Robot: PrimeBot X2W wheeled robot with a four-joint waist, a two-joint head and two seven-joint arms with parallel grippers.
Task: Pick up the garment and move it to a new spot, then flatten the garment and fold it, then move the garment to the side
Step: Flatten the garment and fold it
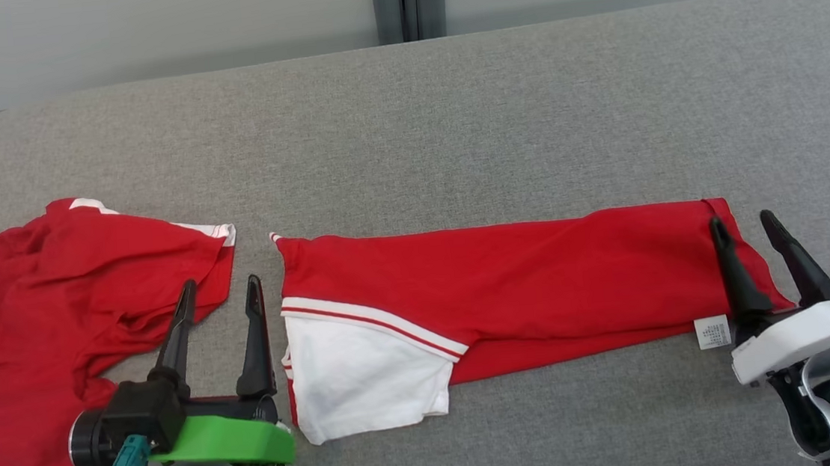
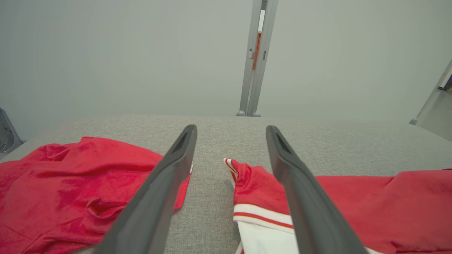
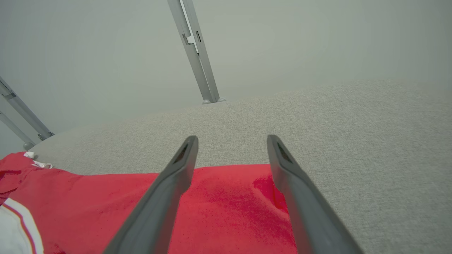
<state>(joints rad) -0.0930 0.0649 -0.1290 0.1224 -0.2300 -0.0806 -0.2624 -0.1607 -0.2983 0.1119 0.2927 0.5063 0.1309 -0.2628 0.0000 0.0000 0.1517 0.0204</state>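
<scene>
Left gripper (image 1: pixel 222 281) stands with its two fingers spread and empty, over the bare strip between two red cloths. Right gripper (image 1: pixel 740 218) likewise has its fingers apart and grips nothing. One finger overlaps the right end of the garment (image 1: pixel 510 285) and the other lies just past its edge; neither touches the cloth. The garment is folded into a long band across the near middle of the grey table (image 1: pixel 449 110). It has a white sleeve (image 1: pixel 360 380) with striped trim at its left end and a white label (image 1: pixel 712 332) at its near right corner. A second red cloth (image 1: pixel 54 317) lies crumpled at the table's left, apart from the garment.
</scene>
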